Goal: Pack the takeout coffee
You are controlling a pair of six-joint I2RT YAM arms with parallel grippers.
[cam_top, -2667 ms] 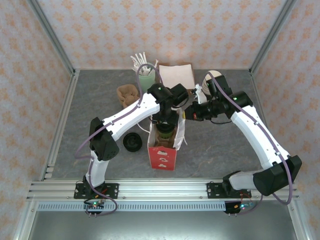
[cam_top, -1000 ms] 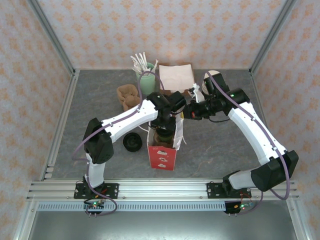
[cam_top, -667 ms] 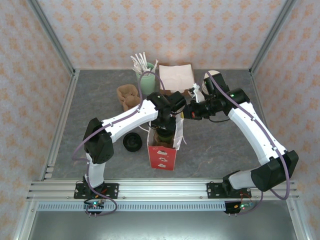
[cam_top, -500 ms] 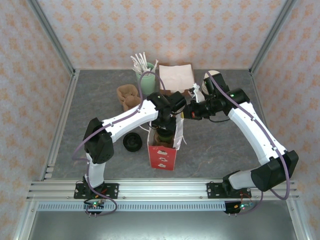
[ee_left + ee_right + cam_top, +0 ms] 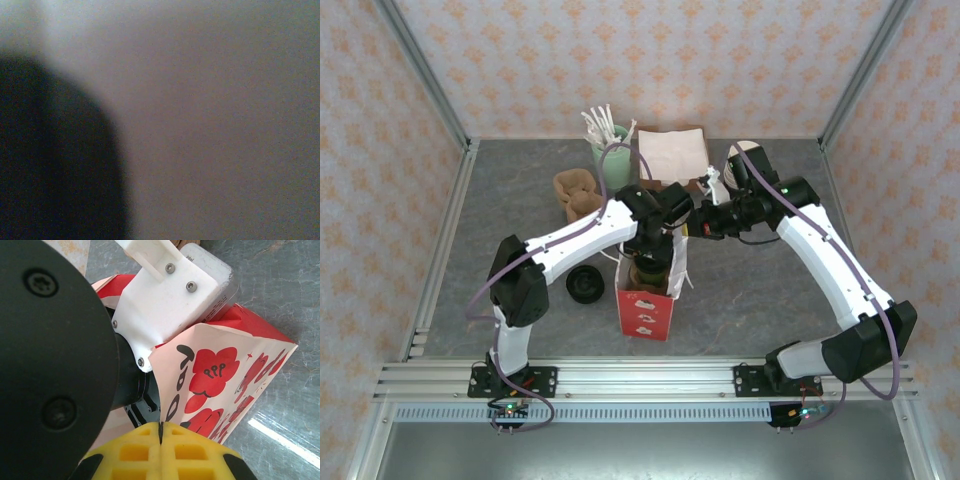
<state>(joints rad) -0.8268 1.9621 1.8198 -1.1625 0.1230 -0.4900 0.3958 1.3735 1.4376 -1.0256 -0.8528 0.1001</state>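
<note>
Top cam: fixed, high & behind arm bases, tilted down over whole table [image 5: 770, 290]; wide, far off.
L wrist cam: jammed right up vs smth; all blur, dark blob at left, grey elsewhere.
R wrist cam: v. close, looks along right gripper [image 5: 161, 434] at bag [image 5: 220, 370] side & left arm [image 5: 170, 295] wrist.
Shared: top + R wrist both catch bag, left arm wrist.

walls [image 5: 720, 60] peach patterned | tabletop [image 5: 500, 190] grey marbled | rails [image 5: 640, 378] aluminium

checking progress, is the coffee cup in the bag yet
in: the top view shows the takeout coffee down inside the red paper bag, whose rim the right gripper pinches
</note>
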